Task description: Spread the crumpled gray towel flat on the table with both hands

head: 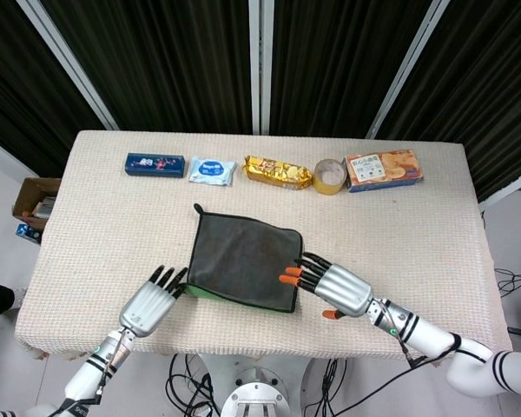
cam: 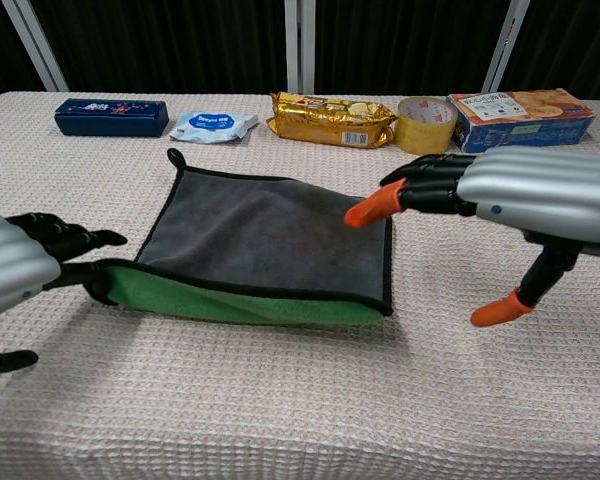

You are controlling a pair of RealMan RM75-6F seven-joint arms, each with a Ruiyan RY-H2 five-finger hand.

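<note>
Hands (head: 148, 304) (head: 339, 287) flank towel (head: 243, 256) edges.

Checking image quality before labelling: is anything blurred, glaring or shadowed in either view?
Head view: even light, sharp, no glare on the gray towel. Chest view: right hand looms large and shiny, left hand cropped at the edge; soft shadow under the towel's front edge.
</note>
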